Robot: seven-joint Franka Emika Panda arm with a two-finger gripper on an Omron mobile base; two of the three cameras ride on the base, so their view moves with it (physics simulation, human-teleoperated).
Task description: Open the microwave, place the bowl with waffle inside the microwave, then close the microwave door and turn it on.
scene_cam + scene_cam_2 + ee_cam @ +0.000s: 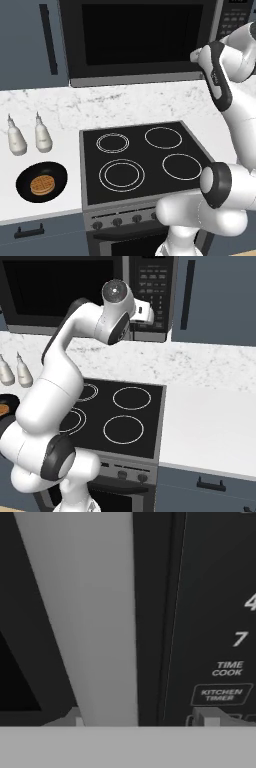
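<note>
Still early: microwave door [145, 37] shut, end effector [142, 719] at its handle [82, 622], fingers straddling it, grip uncertain. Bowl [41, 182] with waffle [42, 185] waits on bench [60, 107].

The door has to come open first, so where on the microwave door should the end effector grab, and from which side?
Grip the pale vertical handle bar at the right edge of the microwave door, next to the button panel. Come straight at it from the front with one finger on each side of the bar. The bar stands upright and the door looks shut, so a pull should swing it open.
</note>
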